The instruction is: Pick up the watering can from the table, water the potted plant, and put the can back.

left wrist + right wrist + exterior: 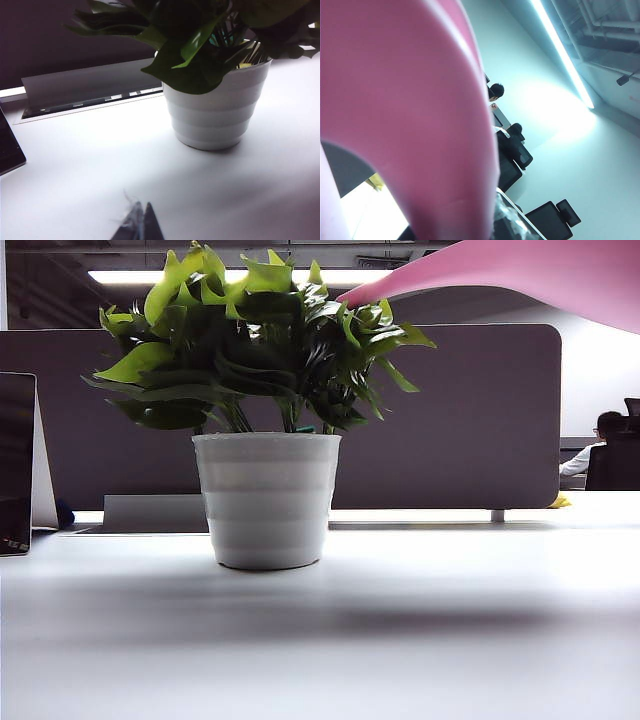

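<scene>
One watering can (pixel 540 275) hangs in the air at the upper right of our exterior view, tilted, its pink spout tip reaching the leaves of the potted plant (pixel 265 420). Our right wrist view is filled by its pink body (pixel 405 115); the right gripper, barely visible there, is clamped on it. The plant's white pot stands on the table (pixel 420 640), before a dark divider panel (pixel 470 420). Our left gripper (pixel 138 222) rests low near the pot, fingertips pressed together, grasping nothing.
</scene>
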Tool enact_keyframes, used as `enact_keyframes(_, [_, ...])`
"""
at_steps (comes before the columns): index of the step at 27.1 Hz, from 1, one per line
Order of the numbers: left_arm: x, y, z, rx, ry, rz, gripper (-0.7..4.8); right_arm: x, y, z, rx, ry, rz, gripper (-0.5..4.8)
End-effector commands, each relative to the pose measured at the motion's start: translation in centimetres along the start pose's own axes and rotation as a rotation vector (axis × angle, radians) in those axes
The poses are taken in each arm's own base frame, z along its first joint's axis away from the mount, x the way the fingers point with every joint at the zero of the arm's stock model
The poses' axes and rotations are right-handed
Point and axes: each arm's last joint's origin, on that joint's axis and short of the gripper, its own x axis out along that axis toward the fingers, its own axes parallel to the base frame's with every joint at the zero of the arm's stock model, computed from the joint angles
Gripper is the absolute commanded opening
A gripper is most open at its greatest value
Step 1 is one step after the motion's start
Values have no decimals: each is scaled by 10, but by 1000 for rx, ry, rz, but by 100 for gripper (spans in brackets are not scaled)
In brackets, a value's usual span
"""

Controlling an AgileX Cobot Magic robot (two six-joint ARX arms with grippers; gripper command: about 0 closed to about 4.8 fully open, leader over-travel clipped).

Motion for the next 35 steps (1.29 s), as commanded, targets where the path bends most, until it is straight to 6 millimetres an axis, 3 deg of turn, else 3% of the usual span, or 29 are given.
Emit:
enact_keyframes(1, [0, 0, 1, -1, -8, 0, -5, -3, -13, 10, 12, -63, -91, -6])
enact_keyframes(18, [0, 0, 1, -1, -8, 0, -5, -3, -14, 10, 14, -63, -97, -6])
enact_keyframes(35, [0, 0, 1, -1, -8, 0, -5, -11, -13, 3, 176, 80, -84, -6])
